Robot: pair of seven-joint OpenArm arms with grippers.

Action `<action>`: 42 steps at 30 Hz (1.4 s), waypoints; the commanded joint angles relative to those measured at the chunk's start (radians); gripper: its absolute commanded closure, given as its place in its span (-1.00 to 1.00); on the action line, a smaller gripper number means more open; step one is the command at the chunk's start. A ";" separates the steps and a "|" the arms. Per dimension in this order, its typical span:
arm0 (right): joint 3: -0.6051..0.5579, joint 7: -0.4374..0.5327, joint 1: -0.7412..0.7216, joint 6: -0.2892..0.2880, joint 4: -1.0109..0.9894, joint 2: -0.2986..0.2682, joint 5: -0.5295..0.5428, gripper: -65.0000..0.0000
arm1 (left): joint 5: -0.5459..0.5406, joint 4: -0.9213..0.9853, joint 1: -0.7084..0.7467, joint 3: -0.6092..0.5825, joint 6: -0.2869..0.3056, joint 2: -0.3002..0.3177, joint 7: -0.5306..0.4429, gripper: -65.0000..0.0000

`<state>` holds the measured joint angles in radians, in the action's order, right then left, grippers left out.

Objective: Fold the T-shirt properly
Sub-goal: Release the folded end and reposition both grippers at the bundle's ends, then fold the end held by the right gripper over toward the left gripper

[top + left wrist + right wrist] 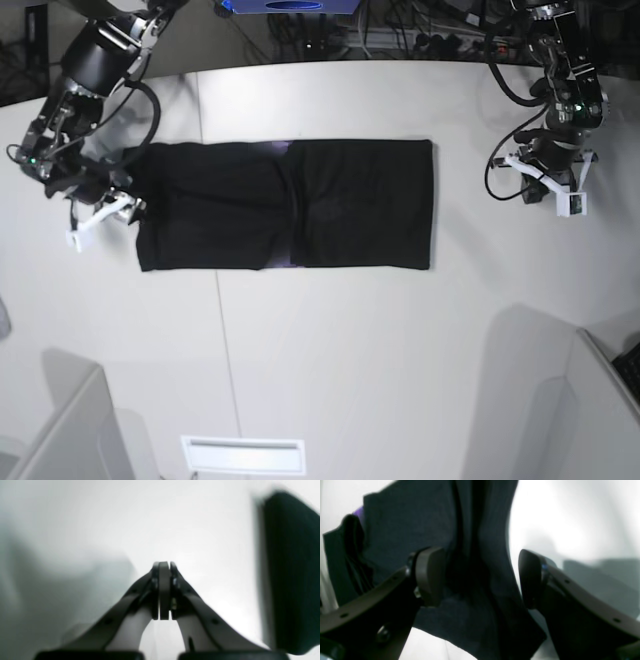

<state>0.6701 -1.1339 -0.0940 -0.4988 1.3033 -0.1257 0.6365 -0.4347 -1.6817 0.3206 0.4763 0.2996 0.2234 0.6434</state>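
Across the middle of the white table (330, 340), in the overhead base view, I saw the T-shirt (290, 205) lying flat as a long black rectangle, folded into a band that ran left to right. A faint vertical crease sat near its centre, with a thin trace of purple showing along that line.

At the left edge of that view, my right tool (118, 200) sat right at the shirt's left end. From the right wrist camera, its two dark pads (430, 576) stood wide apart, with bunched black cloth between them and a sliver of purple print at the upper left of the frame. The pads were not pressed onto the fabric, so I could not say they gripped anything.

At the upper right of the base view, my left tool (558, 190) hung over bare table, well apart from the shirt's right edge. From the left wrist camera, this tool (163, 590) had its fingers pressed fully together with nothing between them. The picture was blurred; a dark upright shape filled the right side of that frame, which looked like the shirt's edge, though I could not tell for sure.
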 commanded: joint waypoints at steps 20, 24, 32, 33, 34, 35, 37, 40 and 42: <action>-0.100 -0.019 0.024 -0.008 -0.023 0.021 0.012 -0.25 | -0.010 0.050 -0.050 -0.178 0.006 0.023 -0.090 1.00; -0.100 -0.016 0.027 -0.008 -0.020 0.014 0.010 0.12 | -0.008 0.093 -0.091 -0.258 0.003 0.026 -0.090 1.00; -0.102 -0.015 0.004 -0.007 -0.017 -0.024 0.010 1.00 | -0.008 0.182 -0.140 -0.370 0.002 0.028 -0.090 1.00; -0.102 -0.015 0.001 -0.005 -0.017 -0.030 0.010 1.00 | -0.008 0.183 -0.140 -0.387 0.002 0.028 -0.090 1.00; -0.102 -0.015 -0.006 0.004 -0.017 -0.033 0.010 1.00 | -0.008 0.183 -0.140 -0.403 0.002 0.028 -0.090 1.00; -0.102 -0.016 -0.010 0.030 -0.017 -0.033 0.009 1.00 | -0.008 0.182 -0.140 -0.420 0.002 0.028 -0.090 1.00; -0.103 -0.016 -0.014 0.075 -0.014 -0.045 0.009 1.00 | -0.008 0.182 -0.140 -0.443 0.002 0.024 -0.090 1.00; -0.131 -0.016 -0.016 0.119 0.023 -0.048 0.009 1.00 | -0.008 0.174 -0.140 -0.462 0.000 0.023 -0.090 1.00; -0.189 -0.015 -0.005 0.141 0.095 -0.050 0.009 1.00 | -0.008 0.174 -0.140 -0.460 0.000 0.023 -0.090 1.00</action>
<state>0.4789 -1.1641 -0.0750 -0.3504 1.3796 -0.1669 0.6090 -0.4530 -1.4986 0.1806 0.0124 0.3061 0.2363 0.5304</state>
